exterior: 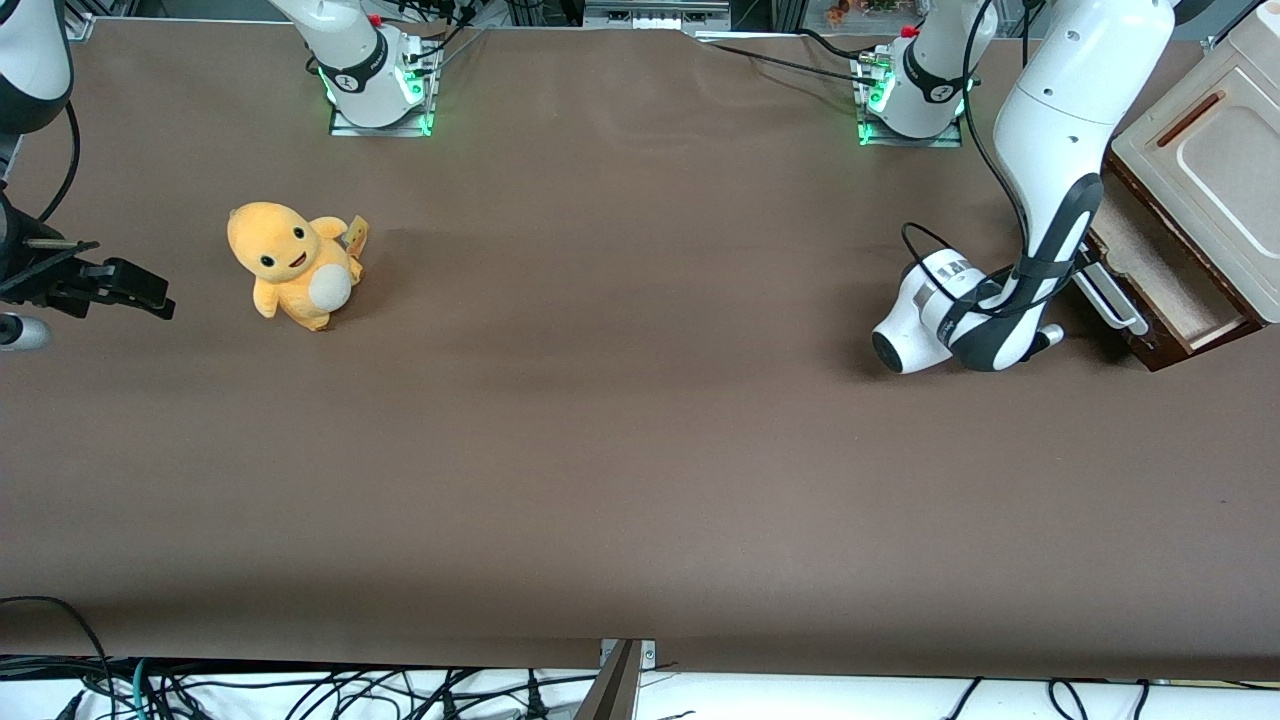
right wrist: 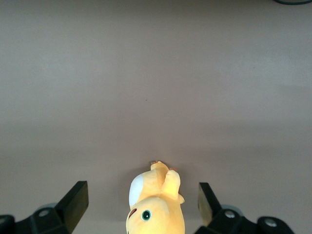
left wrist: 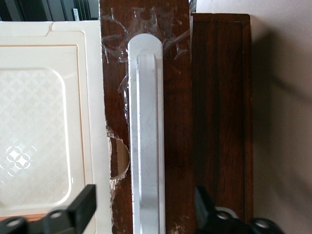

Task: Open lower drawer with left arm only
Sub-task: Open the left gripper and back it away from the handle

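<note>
I hold my gripper (left wrist: 146, 207) in front of the lower drawer (exterior: 1165, 275), fingers (left wrist: 83, 204) released astride its bar handle (left wrist: 145, 136), ready to back away; drawer partly out at the working arm's end of the tabletop (exterior: 620, 450).

The lower drawer (exterior: 1165, 285) stood pulled partly out of the small dark-brown cabinet at the working arm's end of the bench, its pale light-wood inside showing beneath the cream top panel. Its front was dark brown and carried a silvery-white bar handle (left wrist: 145, 141), with scraps of clear tape stuck around the bar's rounded end. The left arm (exterior: 1065, 130), glossy white with black bands and a looping black cable, bent down in front of the drawer. Its gripper (left wrist: 146, 209) sat at the handle, black jaws spread wide, one on each side of the bar.
</note>
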Controlling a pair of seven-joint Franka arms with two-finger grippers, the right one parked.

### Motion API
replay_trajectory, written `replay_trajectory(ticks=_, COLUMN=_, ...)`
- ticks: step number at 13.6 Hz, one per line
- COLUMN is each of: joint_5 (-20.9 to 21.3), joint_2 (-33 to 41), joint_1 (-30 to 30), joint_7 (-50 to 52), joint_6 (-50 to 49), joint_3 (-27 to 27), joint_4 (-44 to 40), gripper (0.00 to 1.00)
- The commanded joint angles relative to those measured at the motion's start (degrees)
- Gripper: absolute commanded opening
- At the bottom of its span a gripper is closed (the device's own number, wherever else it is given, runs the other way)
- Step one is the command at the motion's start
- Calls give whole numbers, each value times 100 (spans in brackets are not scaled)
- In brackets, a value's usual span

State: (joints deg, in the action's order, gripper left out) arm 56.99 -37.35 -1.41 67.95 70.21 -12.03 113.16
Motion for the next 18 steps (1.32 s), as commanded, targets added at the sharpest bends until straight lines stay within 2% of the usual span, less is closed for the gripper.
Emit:
replay_trajectory(ticks=1, joint_5=-145, joint_2=-18, joint_1=-70, joint_7=-133, joint_6=-122, joint_3=16, joint_4=-136, gripper=100)
replay_trajectory(ticks=4, joint_5=-188, joint_2=34, joint_1=-114, joint_7=-220, joint_6=-130, joint_3=16, joint_4=-136, gripper=100)
replay_trajectory(ticks=7, joint_5=-504, joint_2=122, joint_1=-236, joint_7=-544, joint_6=-278, joint_3=7, joint_4=-442, gripper=100)
replay_trajectory(ticks=10, joint_5=-1188, joint_2=376, joint_1=-263, joint_7=-1010, joint_6=-481, joint_3=-360, joint_4=-952, gripper=100)
replay_trajectory(ticks=12, joint_5=-1453, joint_2=430, joint_1=-255, joint_7=-1327, joint_6=-640, joint_3=-589, joint_4=-1399, gripper=100)
replay_trajectory(ticks=15, joint_5=-1874, joint_2=701, joint_1=-246, joint_7=-1625, joint_6=-667, joint_3=-661, joint_4=-1884, gripper=100)
replay_trajectory(ticks=18, joint_5=-2349, joint_2=930, joint_1=-150, joint_7=-2861, joint_6=-666, joint_3=-652, joint_4=-2673, gripper=100)
